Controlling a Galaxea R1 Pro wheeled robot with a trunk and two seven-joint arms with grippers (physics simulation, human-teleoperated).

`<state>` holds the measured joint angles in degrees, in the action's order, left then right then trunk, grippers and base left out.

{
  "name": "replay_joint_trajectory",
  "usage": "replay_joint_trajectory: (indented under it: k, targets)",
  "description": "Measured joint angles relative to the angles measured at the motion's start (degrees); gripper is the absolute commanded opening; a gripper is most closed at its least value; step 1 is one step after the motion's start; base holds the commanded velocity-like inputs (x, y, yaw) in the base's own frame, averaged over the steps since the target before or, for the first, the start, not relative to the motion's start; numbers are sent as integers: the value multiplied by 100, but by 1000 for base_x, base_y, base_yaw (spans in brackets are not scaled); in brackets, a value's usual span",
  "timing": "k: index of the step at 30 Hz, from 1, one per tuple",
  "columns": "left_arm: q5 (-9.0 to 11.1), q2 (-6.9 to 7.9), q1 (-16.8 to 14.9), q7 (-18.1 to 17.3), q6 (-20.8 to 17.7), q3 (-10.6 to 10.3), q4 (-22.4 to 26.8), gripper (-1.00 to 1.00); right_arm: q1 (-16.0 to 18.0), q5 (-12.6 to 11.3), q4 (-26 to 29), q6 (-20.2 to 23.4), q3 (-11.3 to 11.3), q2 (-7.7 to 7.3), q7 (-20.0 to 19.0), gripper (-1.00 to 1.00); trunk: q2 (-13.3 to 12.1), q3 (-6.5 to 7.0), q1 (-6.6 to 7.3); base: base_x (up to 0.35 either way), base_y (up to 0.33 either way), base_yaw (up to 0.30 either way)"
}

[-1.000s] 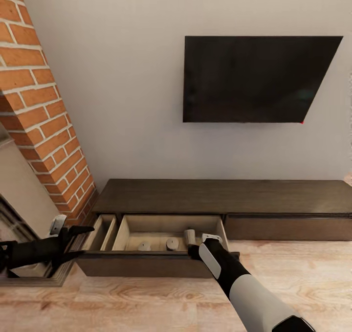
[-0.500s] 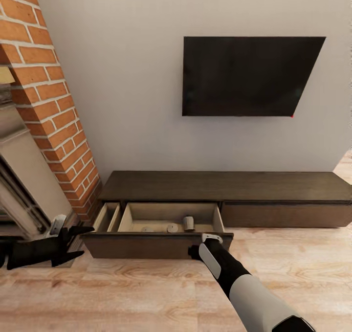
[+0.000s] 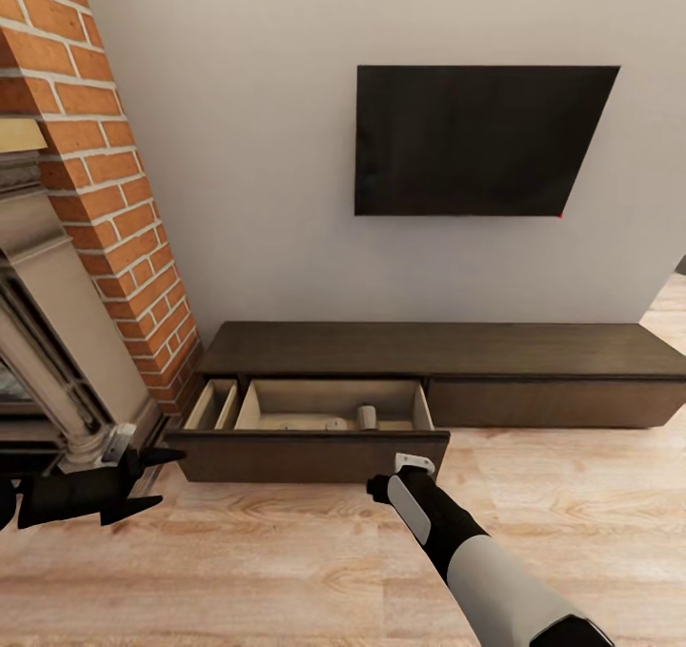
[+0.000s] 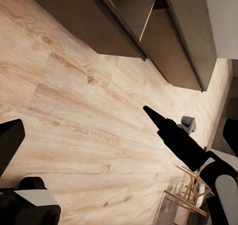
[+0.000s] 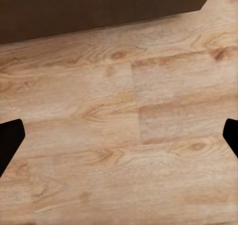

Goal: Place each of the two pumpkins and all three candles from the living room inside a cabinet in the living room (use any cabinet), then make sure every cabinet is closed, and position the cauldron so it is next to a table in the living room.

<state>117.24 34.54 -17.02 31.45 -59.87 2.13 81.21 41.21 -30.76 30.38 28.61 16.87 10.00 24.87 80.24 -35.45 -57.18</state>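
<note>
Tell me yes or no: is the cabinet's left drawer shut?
No: in the head view the cabinet has its left drawer pulled out, pale inside showing, with candles in it.

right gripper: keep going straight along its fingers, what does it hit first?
Most likely the wood floor: the right gripper is open, with bare planks between its fingers. The cabinet front lies further along, at the frame edge. Depth is uncertain.

Candles (image 3: 366, 416) in open cabinet (image 3: 314, 456) (dark-brown).
</note>
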Motion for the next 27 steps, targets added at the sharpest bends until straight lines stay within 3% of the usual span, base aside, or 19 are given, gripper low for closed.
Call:
replay_joint_trajectory:
  k: [7, 10, 11, 14, 15, 19, 20, 23, 25, 26, 27]
  targets:
    - [-46, -7, -2, 16, 5, -12, -13, 100, -8, 0, 0, -75, 0, 0, 0, 100, 281, -126, -154, -2, 0, 0]
    - [-289, -16, -2, 28, 26, -16, -57, 100, -8, 0, 0, -87, 0, 0, 0, 100, 401, -180, -220, 0, 0, 0]
    - [-491, -26, -2, 30, 31, -17, -71, 100, -8, 0, -2, -97, -2, 0, 0, 100, 441, -198, -242, 0, 0, 0]
    - [-1276, -214, -2, 34, 52, -13, -94, 100, -8, 0, -5, -197, -2, 0, 0, 100, 561, -251, -308, 0, 0, 0]
    - [-1426, -281, -2, 35, 67, -13, -97, 100, -8, 0, -5, -215, -1, 0, 0, 100, 602, -269, -329, 0, 0, 0]
    - [-2819, -969, -2, 30, 319, -7, -109, 100, -30, 7, -3, -309, 10, 0, 0, 100, 762, -341, -417, 0, 0, 0]
    - [-3036, -1062, -2, 29, 359, -8, -117, 100, -31, 9, 3, -320, 11, 0, 0, 100, 802, -359, -439, 0, 0, 0]
    - [-4250, -1535, -2, -2, 636, -16, -204, 100, -55, 39, 23, -393, 16, 0, 2, 100, 922, -413, -505, 0, 0, 0]
    - [-4931, -1820, -2, -29, 839, -25, -336, 100, -81, 49, 27, -514, 17, 0, -2, 100, 1003, -449, -549, 0, 0, 0]
    - [-5094, -1889, -2, -36, 899, -28, -395, 100, -84, 51, 27, -548, 19, 0, -4, 100, 1043, -467, -571, 0, 0, 0]
    - [-5495, -2052, -1, -51, 1075, -37, -604, 100, -86, 65, 9, -624, 19, 0, -6, 100, 1083, -485, -593, 0, 0, 0]
